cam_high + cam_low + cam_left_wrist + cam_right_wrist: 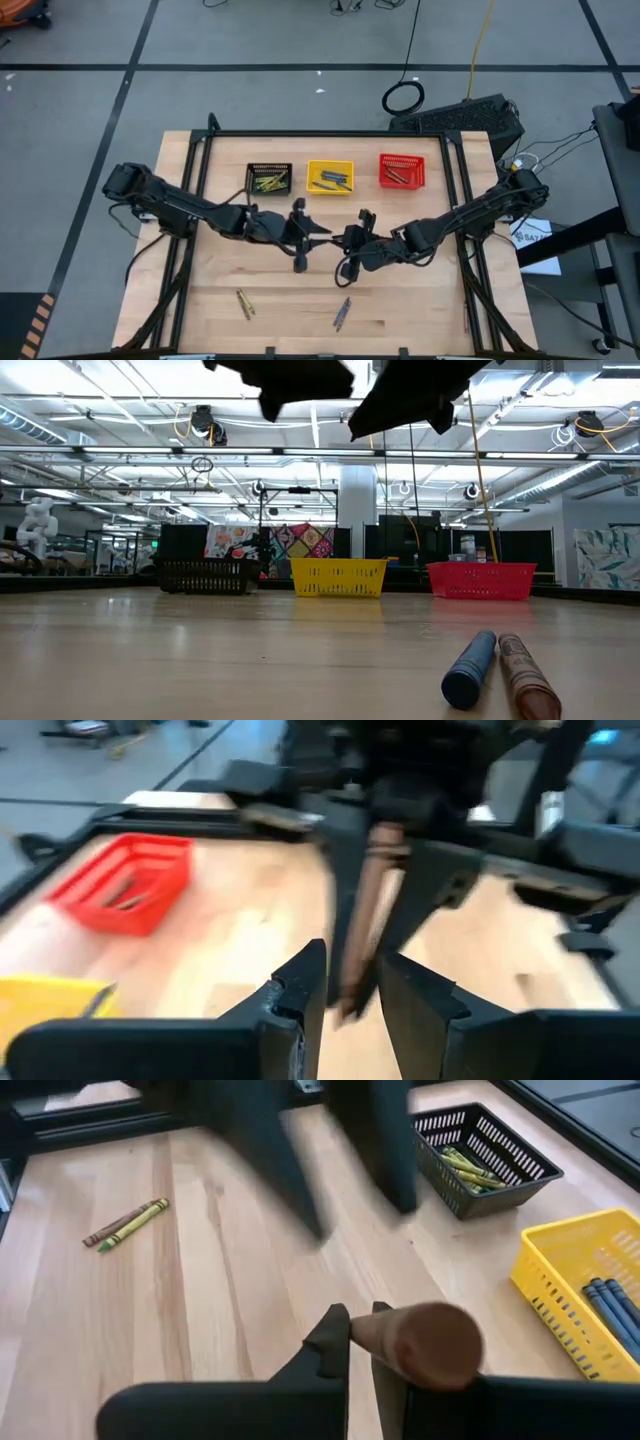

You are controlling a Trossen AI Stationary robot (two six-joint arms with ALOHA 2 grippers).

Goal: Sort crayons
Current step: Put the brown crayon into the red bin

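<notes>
Right claw (360,1342) clamped on a brownish-red crayon (425,1342), butt end toward its wrist camera. From the left wrist, seen hanging near-upright between the parted left claw (352,985) fingers.

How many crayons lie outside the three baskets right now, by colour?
olive-yellow crayon: 1, on the table
blue crayon: 1, on the table
brownish-red crayon: 3, two on the table (second), one held in the right gripper
Total: 5

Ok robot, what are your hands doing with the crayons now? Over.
Right gripper shut on brown crayon mid-table. Left gripper open beside it. Four crayons left on table. Nothing in the way.
</notes>
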